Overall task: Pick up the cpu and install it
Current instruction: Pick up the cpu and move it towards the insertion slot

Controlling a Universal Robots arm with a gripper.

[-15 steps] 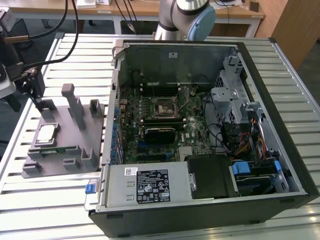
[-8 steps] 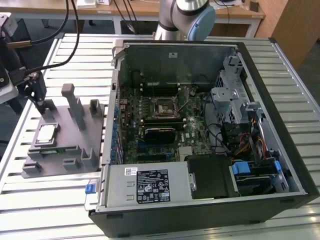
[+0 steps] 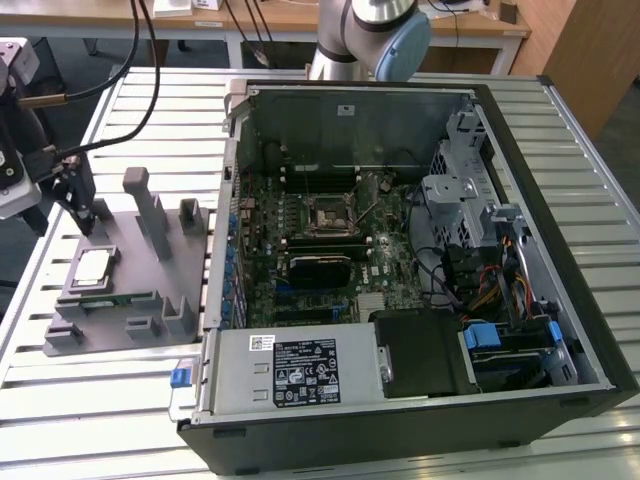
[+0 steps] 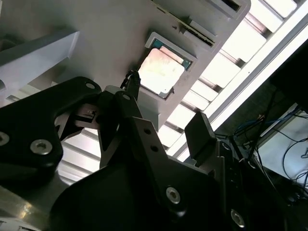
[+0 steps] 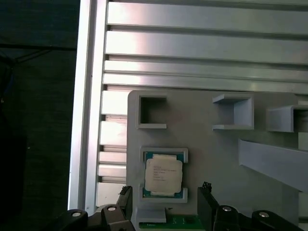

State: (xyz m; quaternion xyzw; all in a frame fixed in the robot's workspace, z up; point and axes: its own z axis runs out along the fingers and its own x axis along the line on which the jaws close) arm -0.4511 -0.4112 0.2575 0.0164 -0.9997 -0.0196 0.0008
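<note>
Observe that the gripper (image 5: 166,190) hangs above the grey holder (image 5: 216,159), jaws spread and empty. The cpu (image 5: 163,175) lies flat in the holder's square recess, centred beneath the jaw gap.

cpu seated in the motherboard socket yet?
No, in the exterior view the cpu lies in the grey holder outside the computer case.

Shiny metal cpu (image 5: 163,175), matt grey plastic holder (image 5: 211,154).
</note>
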